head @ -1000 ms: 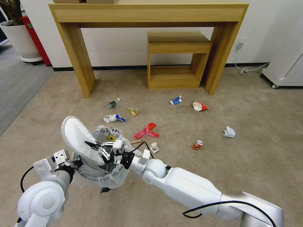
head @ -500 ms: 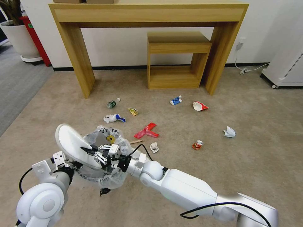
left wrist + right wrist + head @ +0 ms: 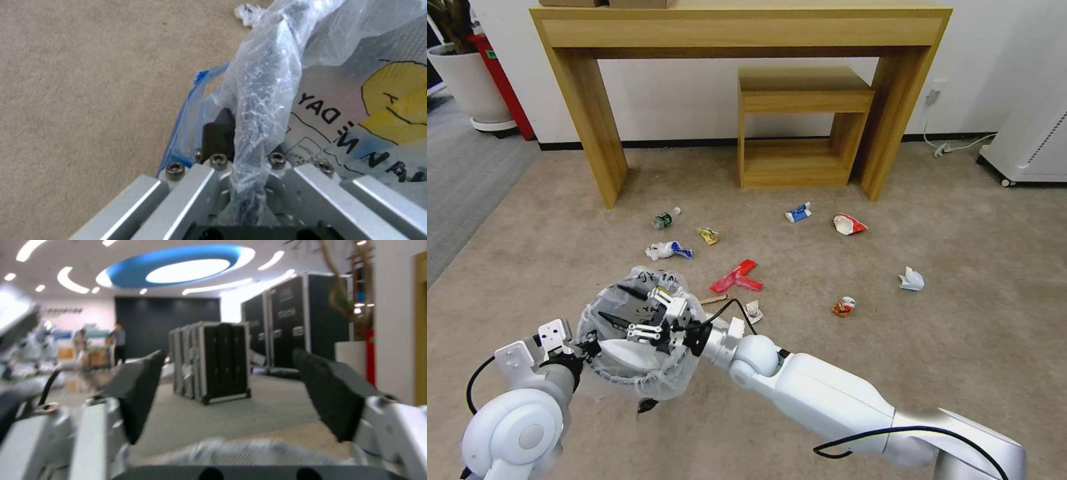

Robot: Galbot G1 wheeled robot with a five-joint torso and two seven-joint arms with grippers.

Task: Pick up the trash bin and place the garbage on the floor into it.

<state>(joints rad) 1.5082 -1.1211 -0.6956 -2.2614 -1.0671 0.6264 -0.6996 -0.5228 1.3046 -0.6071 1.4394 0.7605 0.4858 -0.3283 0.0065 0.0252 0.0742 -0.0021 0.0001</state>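
Note:
My left gripper is shut on the rim of the trash bin, which hangs above the floor; the bagged rim runs between its fingers. My right gripper hovers over the bin's mouth, open and holding nothing, as its wrist view confirms. A white slipper lies inside the bin. Garbage on the carpet includes a small bottle, a red paper, a wooden stick, a crushed can, a blue-white tube and a white paper wad.
A tall wooden table stands at the wall with a low wooden stool under it. A white plant pot and grey carpet lie far left. A white appliance and a cable are far right.
The white slipper, which stood up out of the bin in my right gripper, now lies inside the bin. The right gripper has opened and let it go.

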